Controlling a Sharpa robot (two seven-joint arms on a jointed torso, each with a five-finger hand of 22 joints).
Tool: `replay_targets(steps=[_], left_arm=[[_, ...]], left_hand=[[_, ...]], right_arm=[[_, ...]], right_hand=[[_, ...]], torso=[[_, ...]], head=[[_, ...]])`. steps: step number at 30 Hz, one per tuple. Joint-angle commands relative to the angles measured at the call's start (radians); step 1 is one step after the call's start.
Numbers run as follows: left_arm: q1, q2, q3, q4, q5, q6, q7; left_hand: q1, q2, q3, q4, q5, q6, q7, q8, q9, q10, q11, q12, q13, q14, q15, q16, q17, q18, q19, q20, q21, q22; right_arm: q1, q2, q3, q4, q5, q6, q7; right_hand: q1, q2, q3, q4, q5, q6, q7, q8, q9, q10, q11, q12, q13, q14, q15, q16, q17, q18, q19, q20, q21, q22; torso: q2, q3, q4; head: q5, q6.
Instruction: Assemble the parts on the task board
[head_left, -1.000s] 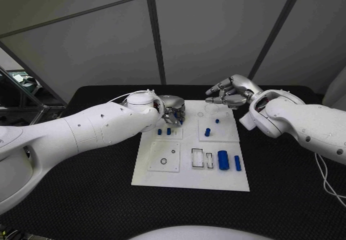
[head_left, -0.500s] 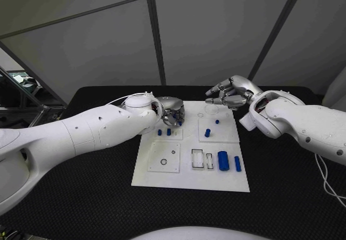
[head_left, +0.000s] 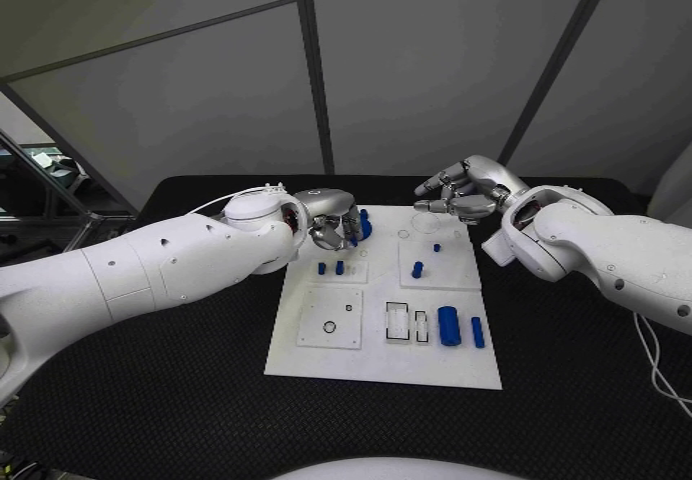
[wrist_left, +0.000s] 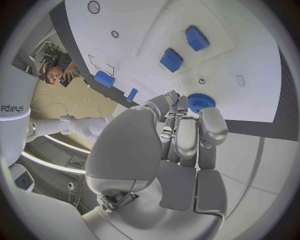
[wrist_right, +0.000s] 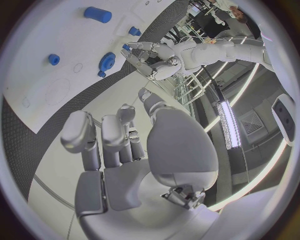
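Observation:
The white task board (head_left: 382, 365) lies in the middle of the black table. My left hand (head_left: 329, 222) hovers over the board's far left corner and pinches a small blue part (head_left: 364, 228) at its fingertips; the left wrist view shows a toothed gear (wrist_left: 201, 102) on the board beyond those fingertips (wrist_left: 177, 99). On the board are two small blue blocks (head_left: 329, 267), a blue peg (head_left: 417, 268), a thick blue cylinder (head_left: 449, 324) and a slim one (head_left: 476, 331). My right hand (head_left: 464, 194) hangs over the far right corner, fingers loosely bent and holding nothing.
Two rectangular slots (head_left: 404, 320) and a square panel with a round hole (head_left: 330, 317) mark the board's near half. Black table (head_left: 173, 380) runs all round the board. Grey wall panels stand behind the table's far edge.
My left hand has drawn slightly to the left and turned, so the blue gear now shows beyond its fingertips. The right hand has hardly moved.

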Motion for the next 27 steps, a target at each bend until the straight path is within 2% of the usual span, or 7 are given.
replay_targets(steps=[1, 6, 9, 17, 27], left_arm=[[-0.006, -0.020, 0.012, 0.019, 0.020, -0.041, 0.007], [-0.016, -0.056, 0.030, 0.035, 0.028, -0.029, -0.006], [-0.017, -0.067, 0.033, 0.034, 0.030, -0.008, -0.017], [-0.022, -0.069, 0.036, 0.011, 0.032, 0.028, -0.028], [-0.029, -0.044, 0.036, -0.019, 0.032, 0.047, -0.031]], left_hand=[[-0.012, 0.000, 0.005, 0.001, 0.006, 0.005, 0.001, 0.007, 0.000, 0.007, 0.001, -0.002, -0.001, 0.032, 0.006, 0.003, -0.002, -0.091, 0.007, -0.001, 0.006, 0.001], [-0.017, -0.002, 0.005, 0.001, 0.006, 0.007, 0.001, 0.007, 0.000, 0.008, 0.001, -0.002, -0.002, 0.032, 0.006, 0.002, -0.003, -0.092, 0.007, 0.000, 0.006, 0.002], [-0.023, -0.004, 0.006, 0.002, 0.000, 0.008, 0.000, 0.007, -0.001, 0.008, 0.001, -0.003, -0.002, 0.032, 0.006, 0.002, -0.005, -0.091, 0.007, 0.000, 0.006, 0.001], [-0.030, -0.006, 0.008, 0.002, -0.010, 0.009, -0.001, 0.006, -0.002, 0.008, 0.000, -0.004, -0.004, 0.031, 0.006, 0.000, -0.009, -0.090, 0.003, 0.000, 0.001, -0.002], [-0.034, -0.007, 0.008, 0.003, -0.014, 0.008, -0.001, 0.005, -0.004, 0.008, 0.000, -0.006, -0.004, 0.031, 0.006, 0.000, -0.010, -0.090, 0.002, 0.000, -0.001, -0.003]], right_arm=[[0.001, -0.001, 0.000, 0.000, -0.001, 0.002, 0.007], [0.001, -0.003, 0.000, -0.001, -0.001, 0.003, 0.007], [0.001, -0.003, 0.000, -0.001, -0.001, 0.003, 0.007], [0.000, -0.002, 0.000, -0.002, -0.001, 0.003, 0.007], [-0.001, 0.000, 0.000, -0.003, -0.001, 0.004, 0.007]], right_hand=[[-0.004, 0.004, 0.004, 0.000, 0.003, -0.006, 0.003, -0.001, 0.002, -0.004, 0.000, 0.002, 0.001, -0.005, 0.000, -0.001, 0.001, 0.008, -0.003, -0.001, -0.001, 0.001], [-0.005, 0.006, 0.006, 0.001, 0.003, -0.005, 0.003, -0.001, 0.002, -0.001, 0.000, 0.005, 0.003, -0.004, 0.000, -0.001, 0.002, 0.008, -0.002, -0.001, -0.001, 0.002], [-0.005, 0.006, 0.006, 0.001, 0.003, -0.005, 0.003, -0.001, 0.002, -0.001, 0.000, 0.005, 0.003, -0.004, 0.000, -0.001, 0.002, 0.008, -0.002, -0.001, -0.001, 0.002], [-0.005, 0.006, 0.006, 0.001, 0.003, -0.005, 0.003, -0.001, 0.002, -0.001, 0.000, 0.005, 0.003, -0.004, 0.000, -0.001, 0.002, 0.008, -0.002, -0.001, -0.001, 0.002], [-0.005, 0.006, 0.006, 0.001, 0.003, -0.005, 0.003, -0.001, 0.002, -0.001, 0.000, 0.005, 0.003, -0.004, 0.000, -0.001, 0.002, 0.008, -0.002, -0.001, -0.001, 0.002]], torso=[[0.000, -0.0003, -0.0001], [0.000, -0.0004, 0.0001], [0.001, 0.0000, -0.0008], [0.001, 0.0000, -0.0025], [0.001, 0.0009, -0.0029]], head=[[0.001, 0.000], [0.003, 0.001], [0.005, -0.001], [0.007, -0.003], [0.007, -0.004]])
